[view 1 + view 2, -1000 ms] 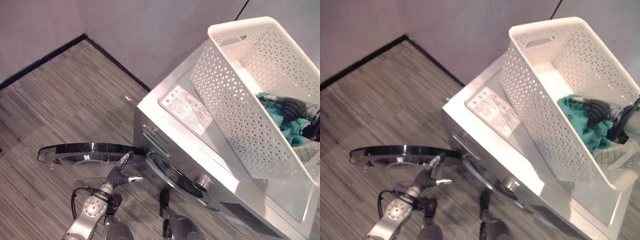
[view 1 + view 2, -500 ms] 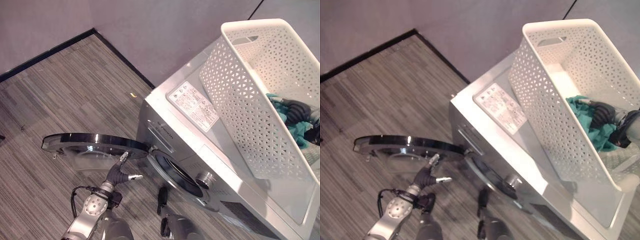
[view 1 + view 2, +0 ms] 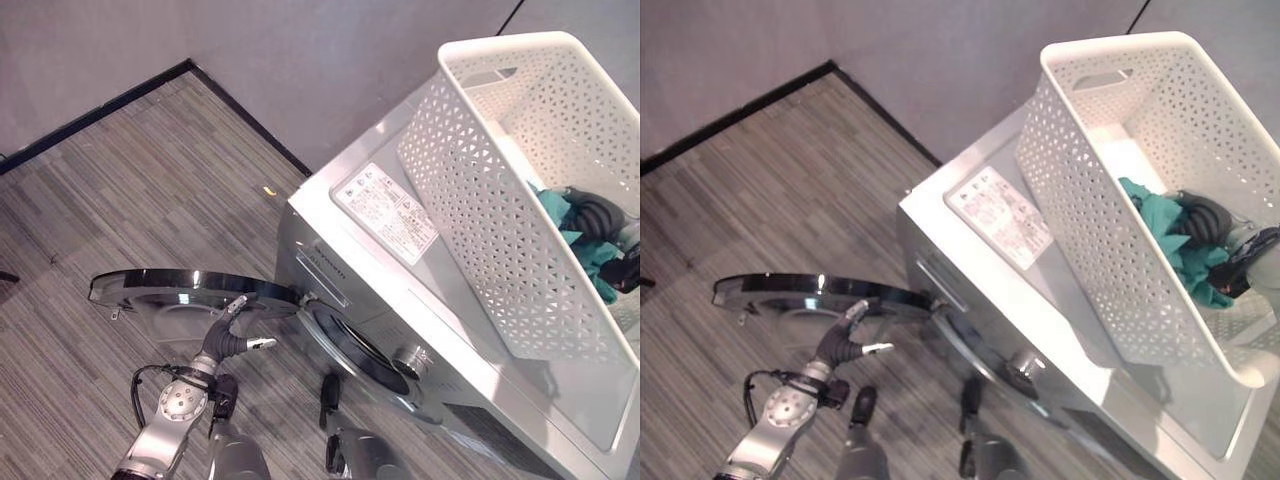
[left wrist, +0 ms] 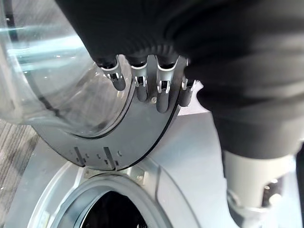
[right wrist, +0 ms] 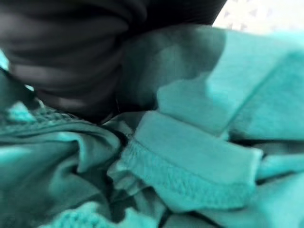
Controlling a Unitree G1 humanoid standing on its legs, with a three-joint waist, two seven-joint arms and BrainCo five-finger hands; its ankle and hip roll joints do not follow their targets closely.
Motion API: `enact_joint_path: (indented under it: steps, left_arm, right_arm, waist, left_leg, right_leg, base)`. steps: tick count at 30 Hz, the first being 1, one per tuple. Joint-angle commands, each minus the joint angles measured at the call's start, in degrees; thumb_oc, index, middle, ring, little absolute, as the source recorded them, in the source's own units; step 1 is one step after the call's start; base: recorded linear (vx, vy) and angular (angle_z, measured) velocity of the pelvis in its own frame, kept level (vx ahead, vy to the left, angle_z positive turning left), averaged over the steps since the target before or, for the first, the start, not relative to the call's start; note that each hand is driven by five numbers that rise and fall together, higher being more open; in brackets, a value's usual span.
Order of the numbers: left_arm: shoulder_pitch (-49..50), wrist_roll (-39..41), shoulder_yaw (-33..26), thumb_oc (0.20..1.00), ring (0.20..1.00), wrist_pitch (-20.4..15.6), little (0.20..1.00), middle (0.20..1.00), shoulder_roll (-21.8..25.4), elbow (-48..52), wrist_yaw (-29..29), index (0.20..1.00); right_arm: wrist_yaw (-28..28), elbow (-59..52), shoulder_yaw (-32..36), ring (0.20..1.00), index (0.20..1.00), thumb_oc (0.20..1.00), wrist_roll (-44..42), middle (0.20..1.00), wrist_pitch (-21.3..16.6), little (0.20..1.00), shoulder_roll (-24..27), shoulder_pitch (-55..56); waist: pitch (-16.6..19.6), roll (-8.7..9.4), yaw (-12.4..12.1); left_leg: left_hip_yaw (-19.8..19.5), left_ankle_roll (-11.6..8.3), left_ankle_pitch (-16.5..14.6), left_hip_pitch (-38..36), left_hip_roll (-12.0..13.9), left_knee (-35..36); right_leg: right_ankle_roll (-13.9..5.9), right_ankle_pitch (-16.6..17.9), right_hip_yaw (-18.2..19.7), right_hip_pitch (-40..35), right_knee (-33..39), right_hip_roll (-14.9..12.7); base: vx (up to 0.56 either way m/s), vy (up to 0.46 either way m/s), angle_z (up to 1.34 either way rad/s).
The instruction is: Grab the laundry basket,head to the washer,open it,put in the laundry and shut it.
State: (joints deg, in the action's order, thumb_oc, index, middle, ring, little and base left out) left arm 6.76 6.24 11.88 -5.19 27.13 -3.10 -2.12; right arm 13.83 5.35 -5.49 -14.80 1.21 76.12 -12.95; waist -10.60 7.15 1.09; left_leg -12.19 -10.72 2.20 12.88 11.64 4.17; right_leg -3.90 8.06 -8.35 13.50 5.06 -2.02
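Right hand (image 3: 1202, 218) buried in teal laundry (image 3: 1160, 230) (grip unclear); left hand (image 3: 228, 337) open beside door (image 3: 190, 291).

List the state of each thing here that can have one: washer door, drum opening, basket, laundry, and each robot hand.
Washer door: swung fully open.
Drum opening: uncovered, dark inside.
Laundry basket: resting tilted on top of the washer.
Teal laundry: inside the basket, not yet loaded.
Left robot hand: open, fingers straight at the door's edge.
Right robot hand: in the basket on the laundry, fingers hidden in cloth.
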Motion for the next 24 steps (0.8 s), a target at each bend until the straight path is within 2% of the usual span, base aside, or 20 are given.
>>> enact_joint_path:
  steps: [1, 2, 3, 5, 10, 13, 18, 24]
  left_arm:
    - [-1.16, -0.79, -1.31, 1.0, 1.0, -2.42, 1.0, 1.0, 1.77, 4.64, -0.7, 1.0]
    - [-0.88, -0.77, -1.72, 1.0, 1.0, -2.41, 1.0, 1.0, 1.89, 4.88, -0.42, 1.0]
    - [-0.93, -0.77, -1.61, 1.0, 1.0, -2.4, 1.0, 1.0, 1.92, 4.89, -0.42, 1.0]
    - [0.01, -0.71, -2.47, 1.0, 1.0, -2.64, 1.0, 1.0, 2.13, 5.08, 0.17, 1.0]
    - [1.26, -0.62, -2.69, 1.0, 1.0, -2.63, 1.0, 1.0, 2.44, 5.18, 1.34, 1.0]
    - [1.19, -0.6, -2.2, 1.0, 1.0, -2.68, 1.0, 1.0, 2.35, 4.33, 1.74, 1.0]
    - [-0.37, -0.73, -0.8, 1.0, 1.0, -2.38, 1.0, 1.0, 2.19, 2.77, 1.3, 1.0]
    - [-2.51, -0.69, 0.92, 1.0, 1.0, -2.19, 1.0, 1.0, 2.31, 1.45, 0.5, 1.0]
  right_arm:
    - [-1.77, -2.67, -3.35, 0.2, 0.2, 0.2, -7.69, 0.2, -3.51, 0.2, -6.46, 3.79]
    - [-2.59, -3.51, 0.01, 0.2, 0.2, 0.2, -9.2, 0.2, -4.11, 0.2, -6.49, 5.45]
    - [-2.58, -3.64, 0.36, 0.2, 0.2, 0.2, -9.2, 0.2, -4.08, 0.2, -6.49, 5.81]
    - [-5.04, -5.36, 8.16, 0.2, 0.2, 0.2, -12.21, 0.2, -6.27, 0.2, -5.94, 8.53]
    - [-7.35, -8.84, 19.95, 0.2, 0.2, 0.2, -13.88, 0.2, -8.48, 0.2, -5.22, 14.43]
    - [-10.56, -8.0, 28.72, 0.2, 0.2, 0.2, -15.24, 0.2, -10.21, 0.2, -4.39, 15.85]
    - [-14.8, -5.39, 33.74, 0.2, 0.2, 0.2, -15.85, 0.2, -11.31, 0.2, -3.03, 13.24]
    - [-19.18, -0.16, 30.28, 0.2, 0.2, 0.2, -15.71, 0.2, -11.24, 0.2, -0.55, 4.02]
  waist:
    - [-0.01, 1.02, 0.28]
    - [0.47, 1.14, 0.44]
    - [0.44, 1.14, 0.31]
    - [1.99, 1.44, 1.18]
    - [4.47, 1.76, 1.8]
    - [6.51, 1.96, 2.45]
    - [8.24, 2.04, 2.63]
    - [9.69, 2.5, 2.41]
  left_leg:
    - [3.19, 4.87, -0.76, -3.21, -1.15, 0.83]
    - [3.26, 4.99, -1.09, -3.64, -1.12, 0.83]
    - [3.27, 4.99, -1.1, -3.67, -1.12, 0.83]
    - [3.6, 5.18, -1.7, -4.91, -1.04, 0.83]
    - [3.99, 5.45, -2.85, -7.32, -0.85, 0.83]
    - [3.91, 5.64, -3.73, -9.05, -0.83, 0.83]
    - [3.72, 6.06, -4.72, -11.28, -0.93, 0.83]
    - [3.44, 6.45, -4.93, -13.19, -1.33, 0.83]
  right_leg:
    - [-4.53, -4.91, 4.38, -2.62, -0.47, -4.45]
    - [-4.52, -5.05, 4.54, -2.91, -0.52, -4.44]
    - [-4.52, -5.05, 4.55, -2.93, -0.52, -4.44]
    - [-4.51, -5.43, 4.73, -3.94, -0.76, -4.48]
    - [-4.47, -6.39, 4.69, -5.9, -1.44, -4.48]
    - [-4.51, -7.49, 4.61, -7.26, -2.69, -4.58]
    - [-4.31, -9.09, 4.63, -8.43, -5.4, -4.71]
    - [-4.22, -9.68, 4.86, -9.42, -7.08, -4.85]
  base:
    - [0.03, 0.012, 0.0]
    - [0.0, 0.0, 0.0]
    - [0.04, 0.009, 0.01]
    - [0.05, 0.023, 0.01]
    - [0.06, 0.02, 0.0]
    - [0.06, 0.041, 0.04]
    - [0.03, 0.031, 0.01]
    - [0.02, 0.034, 0.03]
